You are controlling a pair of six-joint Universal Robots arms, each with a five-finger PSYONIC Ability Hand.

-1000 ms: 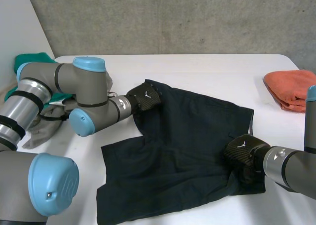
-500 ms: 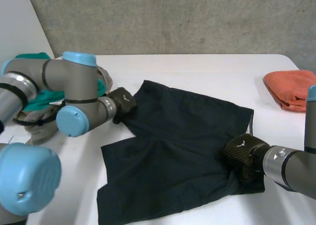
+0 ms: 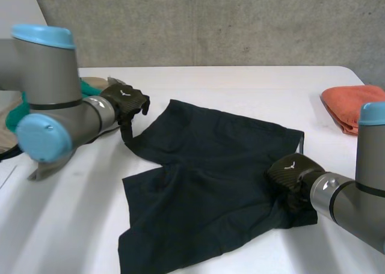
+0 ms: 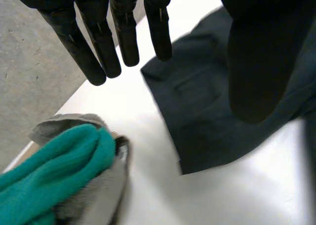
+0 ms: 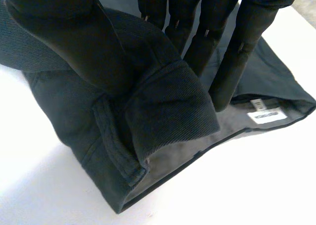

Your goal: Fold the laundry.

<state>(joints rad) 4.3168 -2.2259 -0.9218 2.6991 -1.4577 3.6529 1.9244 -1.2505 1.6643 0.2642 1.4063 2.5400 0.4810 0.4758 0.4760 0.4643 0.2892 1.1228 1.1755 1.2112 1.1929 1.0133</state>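
Dark navy shorts (image 3: 216, 172) lie spread across the middle of the white table (image 3: 240, 85). My left hand (image 3: 125, 101) hovers just left of the shorts' far left corner, fingers straight and apart, holding nothing. In the left wrist view that hand (image 4: 123, 32) hangs above the corner of the shorts (image 4: 212, 106). My right hand (image 3: 290, 175) sits at the shorts' right edge. In its own wrist view the right hand (image 5: 74, 32) pinches a bunched fold of the shorts (image 5: 168, 111) between thumb and fingers, near a white label (image 5: 266, 115).
A folded orange cloth (image 3: 355, 109) lies at the table's far right edge. A pile of green (image 4: 59, 170) and grey laundry (image 4: 94, 205) sits at the left, beside my left arm (image 3: 48, 106). A concrete wall stands behind the table.
My left hand has left the shorts' far left corner and drawn back to the left, fingers spread. The right hand has stayed pinched on the right edge.
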